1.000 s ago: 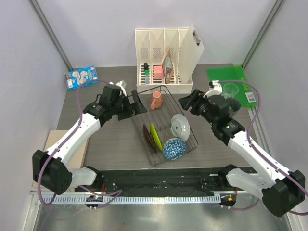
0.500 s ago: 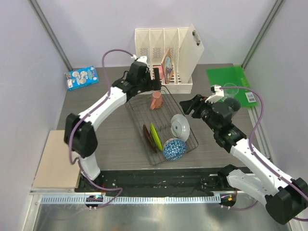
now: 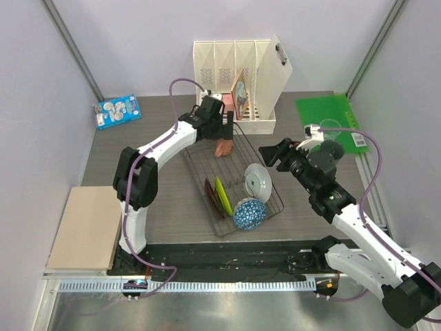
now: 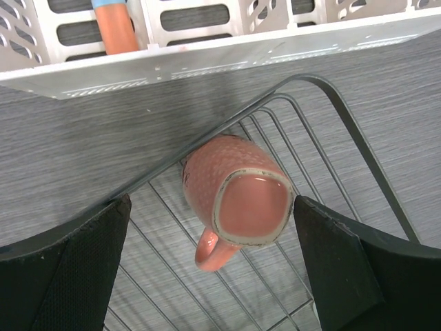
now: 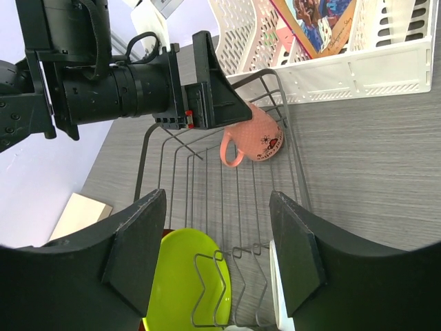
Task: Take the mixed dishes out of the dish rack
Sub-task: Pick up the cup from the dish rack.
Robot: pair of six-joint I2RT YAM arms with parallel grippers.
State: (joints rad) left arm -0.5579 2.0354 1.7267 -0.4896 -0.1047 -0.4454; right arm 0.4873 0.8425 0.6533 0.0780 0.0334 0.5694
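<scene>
Pink mug [image 4: 238, 200]: lies on its side in the far corner of the rack [image 4: 303, 77], base facing my left wrist camera.
Left claw [image 4: 212, 202]: spread, one finger on either side of the mug, not yet pinching it.
Right claw [image 5: 219, 207]: spread and holding nothing, hovering over the rack's right side.
Doing it well: I'd centre on the mug's body, close clear of the handle and the rack's wire, then lift straight up.

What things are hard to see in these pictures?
- Top view: the red floral plate shows only an edge behind the lime-green plate.
- Top view: the left fingers cover part of the pink mug.
- Right wrist view: the white plate is mostly hidden by a right-arm finger and the bottom edge.
</scene>
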